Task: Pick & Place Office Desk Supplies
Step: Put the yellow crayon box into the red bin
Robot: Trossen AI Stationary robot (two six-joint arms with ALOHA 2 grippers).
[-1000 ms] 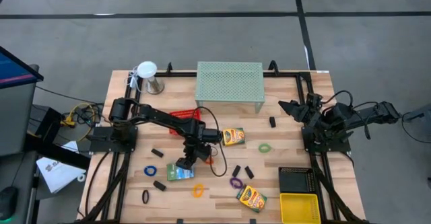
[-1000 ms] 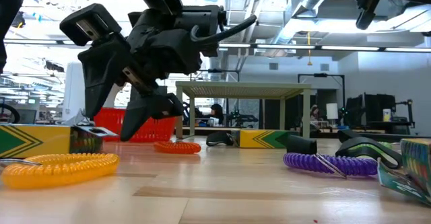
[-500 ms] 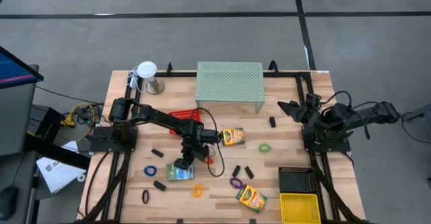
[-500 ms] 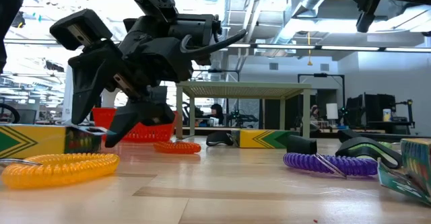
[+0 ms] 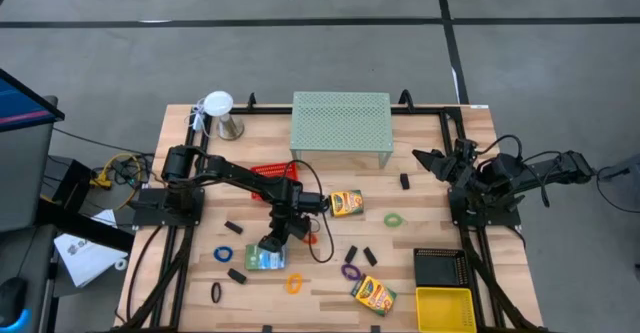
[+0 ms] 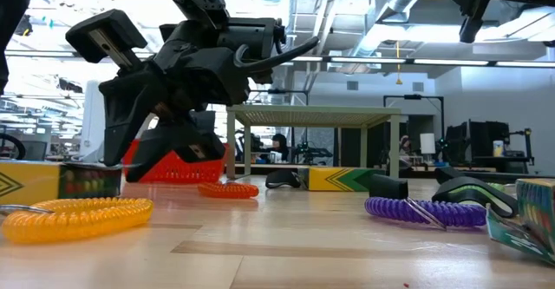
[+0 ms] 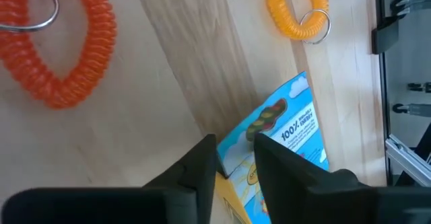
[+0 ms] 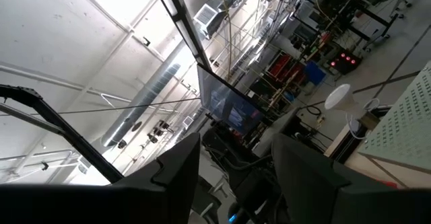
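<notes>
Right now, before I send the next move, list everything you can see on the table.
mesh shelf: one, mint green, back centre
red tray: one, partly under the left arm
black tray: one, front right
yellow tray: one, in front of the black tray
crayon boxes: three, yellow-green, one centre, one front, one face down, green-blue, under the left gripper
loops: six; green, purple, yellow-orange, blue, black, orange-red
clips: five, black, scattered
white-topped stand: one, back left
left gripper: down at the face-down crayon box
right gripper: open, parked at the right edge
</notes>
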